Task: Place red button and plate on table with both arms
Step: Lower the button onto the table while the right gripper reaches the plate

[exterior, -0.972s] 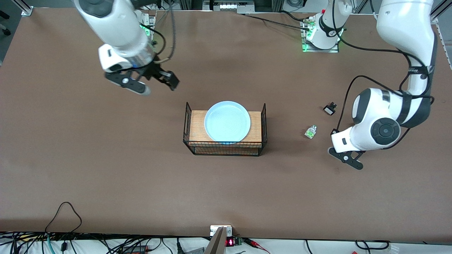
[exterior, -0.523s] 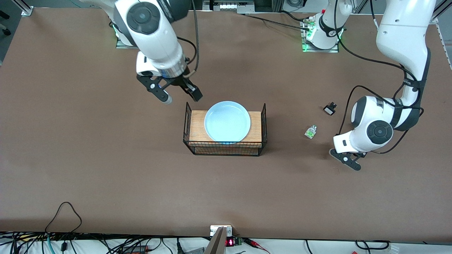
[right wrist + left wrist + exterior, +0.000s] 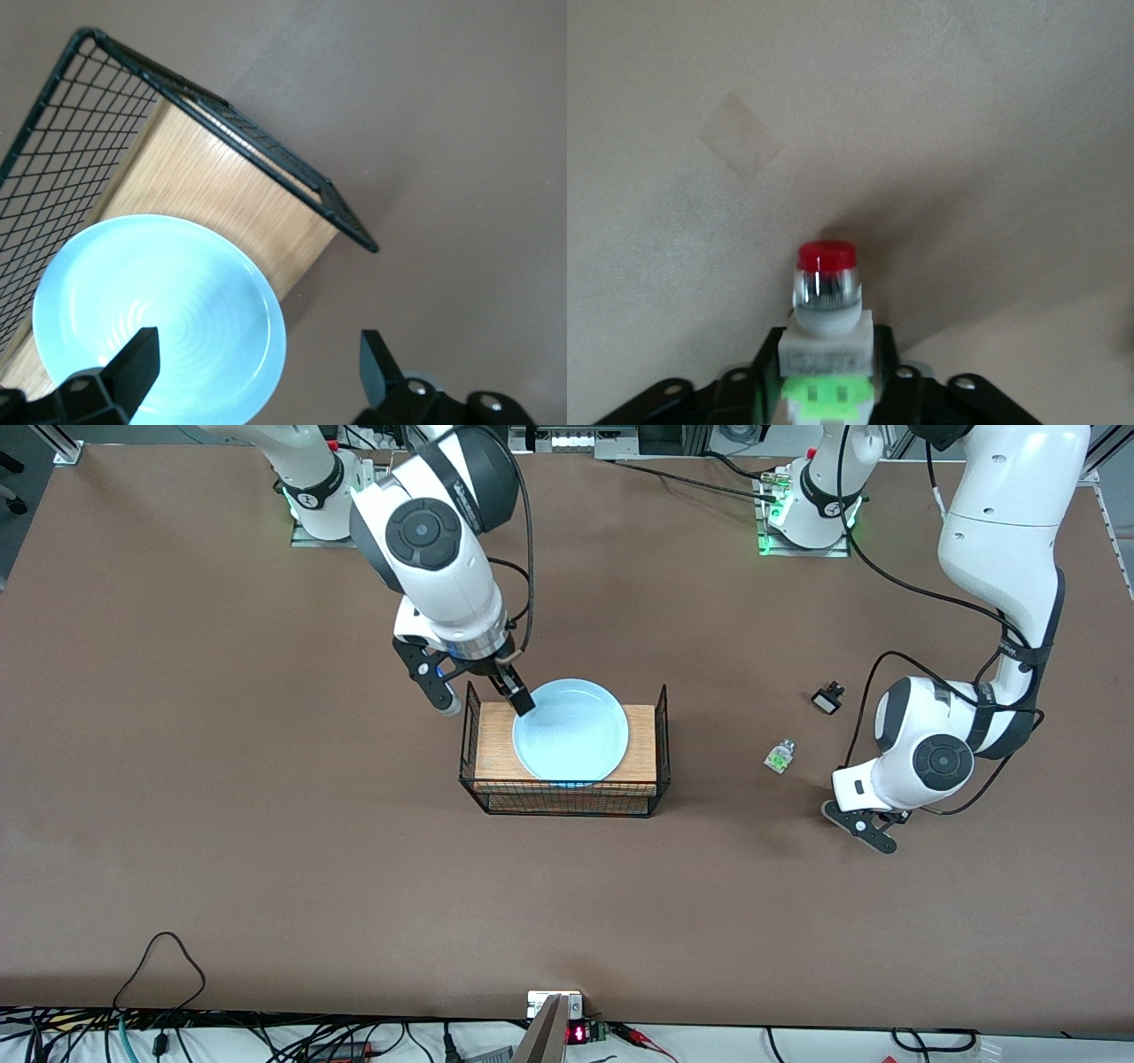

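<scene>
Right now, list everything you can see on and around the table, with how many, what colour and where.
plate: one, pale blue, on the wood top of the basket.
basket: one, black wire with wood top, mid-table.
red button: one, red cap, white-and-green body, between the left gripper's fingers.
green-white part: one, on the table toward the left arm's end.
black-and-white part: one, farther from the front camera than the green-white part.
table: one, brown.
left gripper: low over the table.
right gripper: open, well above the plate's rim.

Table [image 3: 266, 824]: basket [image 3: 564, 797], two parts [image 3: 780, 756].
</scene>
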Controlling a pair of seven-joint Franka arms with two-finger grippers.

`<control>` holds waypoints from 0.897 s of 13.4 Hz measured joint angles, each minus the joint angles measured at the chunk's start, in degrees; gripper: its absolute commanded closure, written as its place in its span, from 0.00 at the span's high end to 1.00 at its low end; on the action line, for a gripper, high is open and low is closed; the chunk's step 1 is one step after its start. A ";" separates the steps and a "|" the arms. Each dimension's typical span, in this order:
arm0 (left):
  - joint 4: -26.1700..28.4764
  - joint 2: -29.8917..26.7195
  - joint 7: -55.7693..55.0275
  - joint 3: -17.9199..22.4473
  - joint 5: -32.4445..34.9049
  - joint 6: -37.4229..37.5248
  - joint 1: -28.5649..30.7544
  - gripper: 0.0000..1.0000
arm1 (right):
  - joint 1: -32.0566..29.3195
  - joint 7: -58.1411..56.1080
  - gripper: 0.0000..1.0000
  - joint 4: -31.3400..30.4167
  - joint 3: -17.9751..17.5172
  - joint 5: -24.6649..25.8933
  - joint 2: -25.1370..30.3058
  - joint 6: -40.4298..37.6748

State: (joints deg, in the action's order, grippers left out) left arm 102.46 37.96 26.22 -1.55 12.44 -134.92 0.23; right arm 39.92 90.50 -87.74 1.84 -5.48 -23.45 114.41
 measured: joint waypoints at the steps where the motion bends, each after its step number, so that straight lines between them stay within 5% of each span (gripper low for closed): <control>1: -0.01 0.00 -0.04 -0.01 0.00 0.00 0.03 1.00 | 0.26 0.06 1.00 0.03 0.00 -0.24 -0.59 0.53; 4: -1.09 -1.03 -0.15 -0.48 0.00 3.63 0.03 1.00 | 1.66 0.55 1.00 0.07 -0.01 -0.36 -2.63 1.71; 12: -10.37 -15.54 -8.99 -7.48 -2.27 35.31 -0.03 1.00 | 2.35 1.60 1.00 0.08 0.29 -0.36 -6.63 4.11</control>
State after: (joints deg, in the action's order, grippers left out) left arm 92.10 22.42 17.23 -9.03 10.16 -99.61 0.20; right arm 42.27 92.10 -87.66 2.12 -5.84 -30.08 118.52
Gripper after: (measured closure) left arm 0.000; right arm 0.000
